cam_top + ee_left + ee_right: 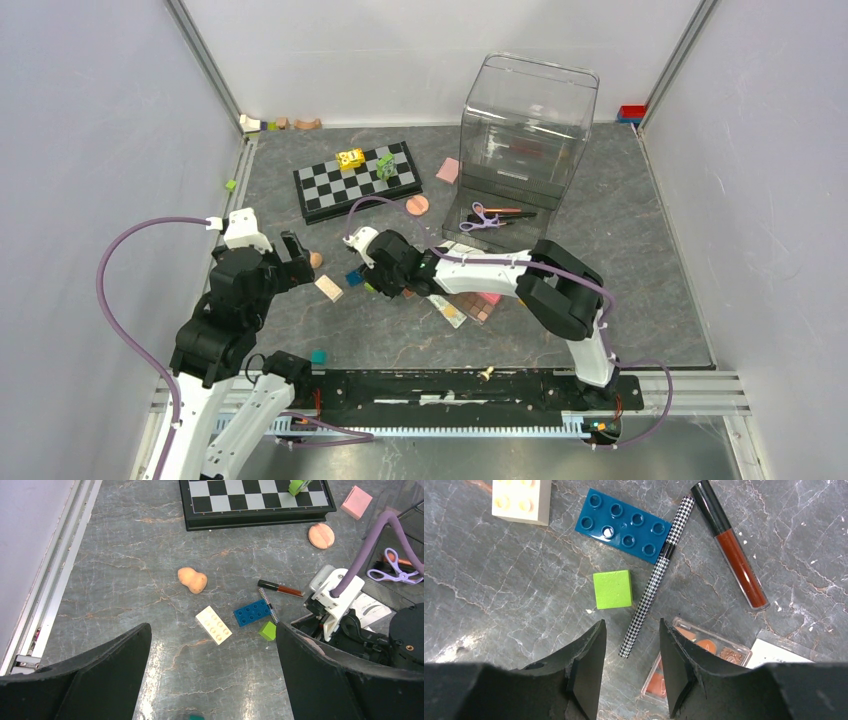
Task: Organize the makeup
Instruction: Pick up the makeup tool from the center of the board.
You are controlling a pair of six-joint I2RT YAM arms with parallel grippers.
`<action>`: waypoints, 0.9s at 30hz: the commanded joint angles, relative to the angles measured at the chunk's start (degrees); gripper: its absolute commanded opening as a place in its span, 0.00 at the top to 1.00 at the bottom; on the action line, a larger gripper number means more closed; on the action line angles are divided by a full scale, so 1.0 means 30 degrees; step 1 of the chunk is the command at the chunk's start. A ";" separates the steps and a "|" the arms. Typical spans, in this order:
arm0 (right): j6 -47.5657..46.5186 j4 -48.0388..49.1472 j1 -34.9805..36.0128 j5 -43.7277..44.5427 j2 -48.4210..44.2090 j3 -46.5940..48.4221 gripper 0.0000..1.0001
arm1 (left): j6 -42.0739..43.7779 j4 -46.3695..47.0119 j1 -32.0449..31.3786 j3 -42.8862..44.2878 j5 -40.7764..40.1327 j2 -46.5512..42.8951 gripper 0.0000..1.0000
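Note:
The makeup lies scattered around the table's middle. A houndstooth pen [654, 580] lies flat, its near end between the tips of my open right gripper [632, 625], which touches nothing. Beside it are a brown lip gloss tube [734, 550], an eyeshadow palette [704, 650] partly under the right finger, and a white card [779, 655]. My left gripper [211, 625] hangs wide open above the table and holds nothing. Ahead of it lie a peach sponge [192, 580], a round sponge [321, 535] and a pink sponge [356, 502]. The purple curler [483, 218] rests in the organizer's drawer tray [455, 222].
A clear organizer box [525, 120] stands at the back right. The chessboard [357, 180] with toy pieces lies at back left. Blue brick [624, 527], green cube [612, 589] and cream brick [213, 625] sit among the makeup. A teal block [318, 356] lies near the arm bases.

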 commanded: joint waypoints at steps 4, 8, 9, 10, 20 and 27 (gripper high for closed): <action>-0.0123 -0.0114 0.0077 0.0874 0.0980 0.1206 0.51 | -0.0338 0.0603 0.0104 -0.0020 0.0112 -0.0141 0.00; -0.0181 -0.0187 0.0077 0.0909 0.1447 0.1225 0.54 | -0.0337 0.0603 0.0104 -0.0017 0.0119 -0.0128 0.00; -0.0202 -0.0180 0.0078 0.0900 0.1542 0.1196 0.56 | -0.0338 0.0603 0.0118 -0.0005 0.0119 -0.0134 0.00; -0.0257 -0.0219 0.0063 0.0936 0.1634 0.1153 0.58 | -0.0334 0.0603 0.0104 -0.0005 0.0114 -0.0131 0.00; -0.0520 0.0006 0.0107 0.1384 0.0935 0.0229 0.94 | -0.0334 0.0603 0.0115 -0.0005 0.0171 -0.0006 0.00; -0.0796 -0.0148 -0.0008 0.1596 -0.0779 0.0890 1.00 | -0.0338 0.0603 0.0104 -0.0020 0.0148 -0.0035 0.00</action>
